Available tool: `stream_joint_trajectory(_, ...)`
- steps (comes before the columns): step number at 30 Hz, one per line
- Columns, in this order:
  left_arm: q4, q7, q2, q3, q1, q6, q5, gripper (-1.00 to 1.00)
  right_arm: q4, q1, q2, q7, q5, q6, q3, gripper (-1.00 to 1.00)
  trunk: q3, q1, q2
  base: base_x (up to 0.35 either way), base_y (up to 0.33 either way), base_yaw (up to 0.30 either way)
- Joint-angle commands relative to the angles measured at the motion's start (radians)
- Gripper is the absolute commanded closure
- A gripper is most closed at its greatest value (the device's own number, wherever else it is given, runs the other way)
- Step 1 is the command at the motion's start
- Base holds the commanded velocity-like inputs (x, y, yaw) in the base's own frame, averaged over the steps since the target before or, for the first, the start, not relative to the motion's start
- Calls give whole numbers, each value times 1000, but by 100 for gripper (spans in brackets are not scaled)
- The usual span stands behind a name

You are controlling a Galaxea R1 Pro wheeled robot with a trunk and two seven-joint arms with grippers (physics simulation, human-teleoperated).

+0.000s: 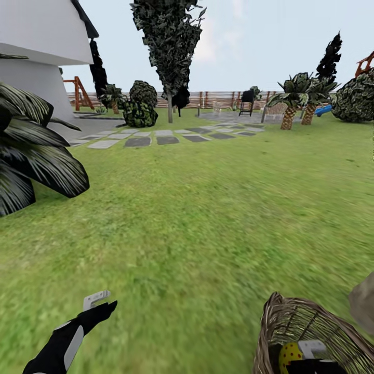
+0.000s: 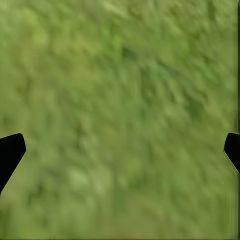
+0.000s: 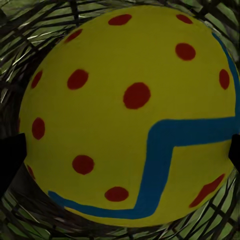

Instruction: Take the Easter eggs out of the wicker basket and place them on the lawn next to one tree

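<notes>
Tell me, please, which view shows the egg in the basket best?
The right wrist view: the egg looms close, yellow with red spots and a blue zigzag, wicker behind. The head view catches a small part of it inside the basket. The left wrist view shows grass.

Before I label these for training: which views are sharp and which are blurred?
Head view: far fence and trees crisp, near lawn smeared, wicker basket edges soft. Left wrist view: grass a soft blur. Right wrist view: Easter egg sharp and close.
</notes>
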Motion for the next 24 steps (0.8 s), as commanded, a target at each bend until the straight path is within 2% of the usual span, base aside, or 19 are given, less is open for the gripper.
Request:
stream_joint_trajectory(1, -1, -5, -1, 4, 0, 9, 7, -100, -2, 0, -1, 3, 2, 6, 1, 100, 3, -1, 0, 0, 0, 0)
stream_joint_trajectory(24, 0, -5, -1, 4, 0, 9, 7, -100, -2, 0, 1, 4, 2, 3, 1, 100, 92, -11, 5, 0, 0, 0)
